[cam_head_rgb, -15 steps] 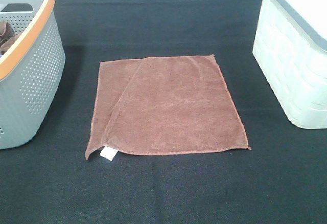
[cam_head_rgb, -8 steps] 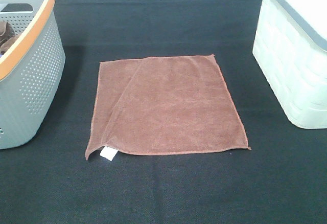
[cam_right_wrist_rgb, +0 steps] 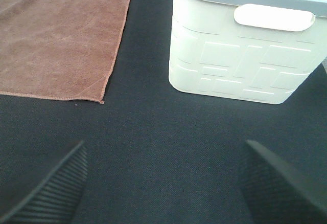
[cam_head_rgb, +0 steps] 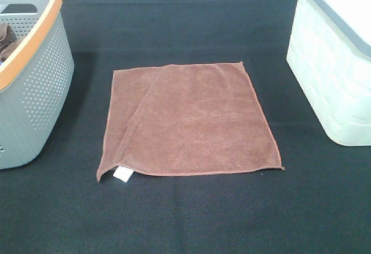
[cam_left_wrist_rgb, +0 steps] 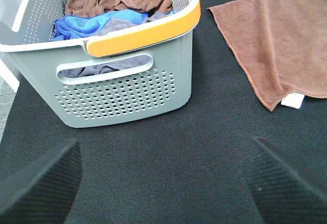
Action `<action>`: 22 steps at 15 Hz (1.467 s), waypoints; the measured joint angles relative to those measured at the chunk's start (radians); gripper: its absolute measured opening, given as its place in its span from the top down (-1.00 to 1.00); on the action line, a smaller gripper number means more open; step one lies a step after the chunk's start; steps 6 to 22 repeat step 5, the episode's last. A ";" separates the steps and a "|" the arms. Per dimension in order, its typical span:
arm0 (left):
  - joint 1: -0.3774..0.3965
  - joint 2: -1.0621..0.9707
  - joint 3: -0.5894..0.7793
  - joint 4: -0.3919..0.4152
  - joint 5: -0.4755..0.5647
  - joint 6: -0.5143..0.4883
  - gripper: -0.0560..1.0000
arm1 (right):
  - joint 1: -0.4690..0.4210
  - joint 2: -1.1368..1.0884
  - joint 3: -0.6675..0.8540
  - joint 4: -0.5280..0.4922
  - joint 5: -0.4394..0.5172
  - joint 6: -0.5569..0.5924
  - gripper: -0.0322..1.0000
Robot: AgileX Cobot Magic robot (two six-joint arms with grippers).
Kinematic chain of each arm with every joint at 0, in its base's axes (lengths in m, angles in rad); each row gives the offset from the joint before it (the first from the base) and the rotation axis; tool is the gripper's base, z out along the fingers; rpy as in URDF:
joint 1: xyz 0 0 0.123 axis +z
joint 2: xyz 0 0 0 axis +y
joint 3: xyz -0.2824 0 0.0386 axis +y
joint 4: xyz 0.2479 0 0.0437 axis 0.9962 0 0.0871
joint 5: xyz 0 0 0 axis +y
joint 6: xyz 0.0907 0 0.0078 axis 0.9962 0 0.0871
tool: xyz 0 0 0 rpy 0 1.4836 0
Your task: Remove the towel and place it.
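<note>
The reddish-brown towel lies spread flat on the black table in the middle of the exterior view, with a diagonal fold at its left side and a small white tag at its near left corner. It also shows in the left wrist view and the right wrist view. My left gripper is open and empty, hovering over bare table in front of the grey basket. My right gripper is open and empty over bare table near the white bin. Neither gripper shows in the exterior view.
The grey perforated basket with an orange rim stands at the left edge and holds brown, blue and grey cloths. The white lidded bin stands at the right edge. The table is covered in black cloth.
</note>
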 joint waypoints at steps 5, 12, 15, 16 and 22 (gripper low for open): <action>0.000 0.000 0.000 0.000 0.000 0.000 -0.67 | 0.000 0.000 0.000 0.000 0.000 0.000 -0.55; 0.000 0.000 0.000 0.000 0.000 0.000 -0.67 | 0.000 0.000 0.000 0.000 0.000 0.000 -0.55; 0.000 0.000 0.000 0.000 0.000 0.000 -0.67 | 0.000 0.000 0.000 0.000 0.000 0.000 -0.55; 0.000 0.000 0.000 0.000 0.000 0.000 -0.67 | 0.000 0.000 0.000 0.000 0.000 0.000 -0.55; 0.000 0.000 0.000 0.000 0.000 0.000 -0.67 | 0.000 0.000 0.000 0.000 0.000 0.000 -0.55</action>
